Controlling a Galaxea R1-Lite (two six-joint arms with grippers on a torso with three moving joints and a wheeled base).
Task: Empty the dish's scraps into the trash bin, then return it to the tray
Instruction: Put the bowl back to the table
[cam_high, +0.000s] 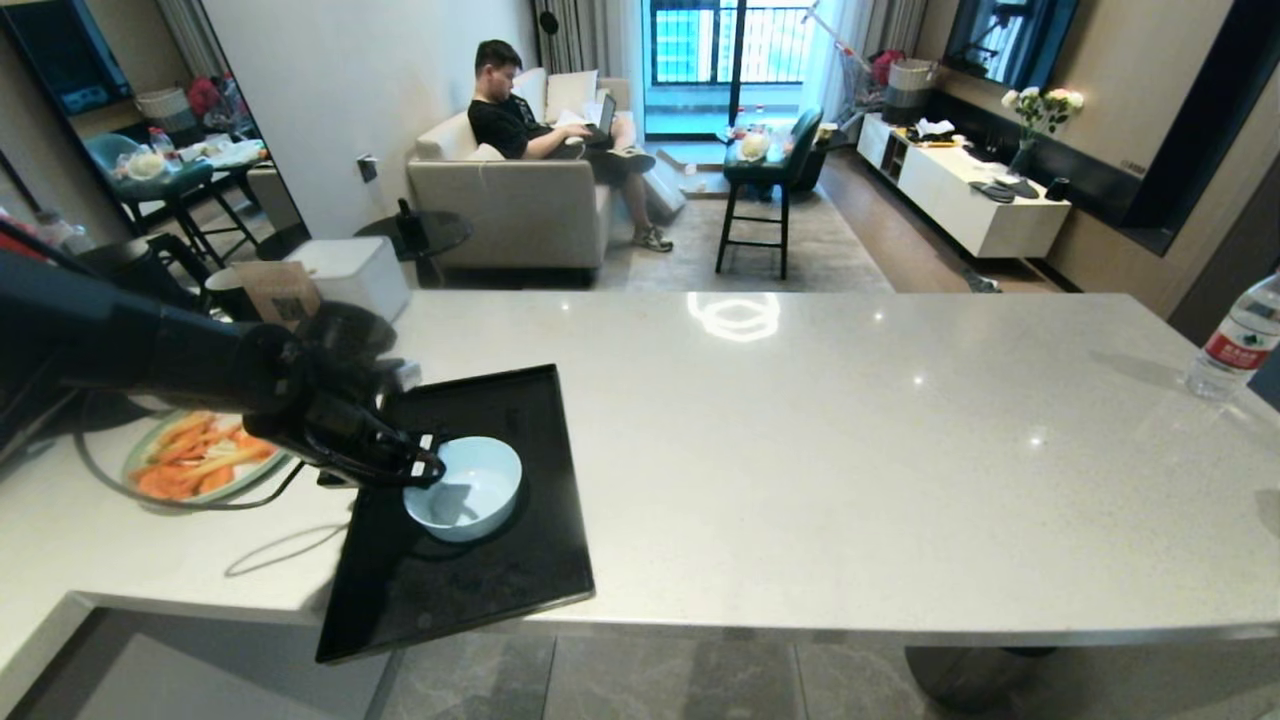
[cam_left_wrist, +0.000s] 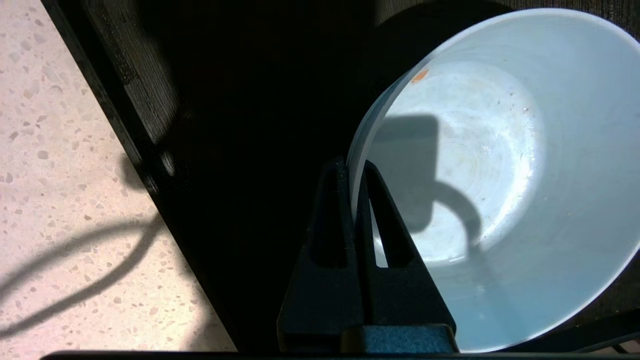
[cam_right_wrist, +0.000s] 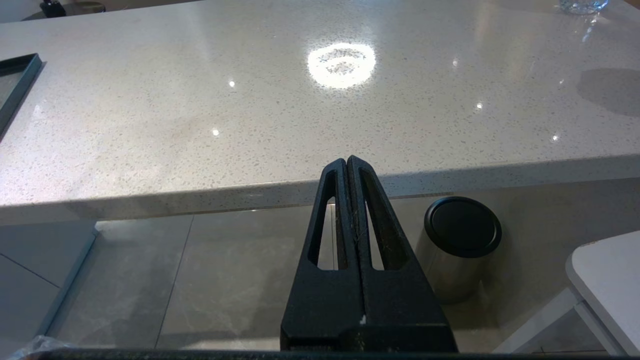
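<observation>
The left gripper (cam_high: 425, 465) is clamped on the far-left rim of the dish (cam_high: 470, 490), one finger inside the wall and one outside. This edge grip leaves the bowl's interior unobstructed, which suits tipping. The dish sits over the tray (cam_high: 500, 590), at its middle; whether its base rests fully on the tray surface cannot be determined from these views. The interior is nearly bare: only a small orange smear (cam_left_wrist: 420, 75) remains near the rim, so the scraps appear already discarded and the return step appears to be in hand. The tray overhangs the counter (cam_high: 850, 450) edge. The right gripper (cam_right_wrist: 347, 162) is parked above counter height, fingers pressed together and holding nothing.
</observation>
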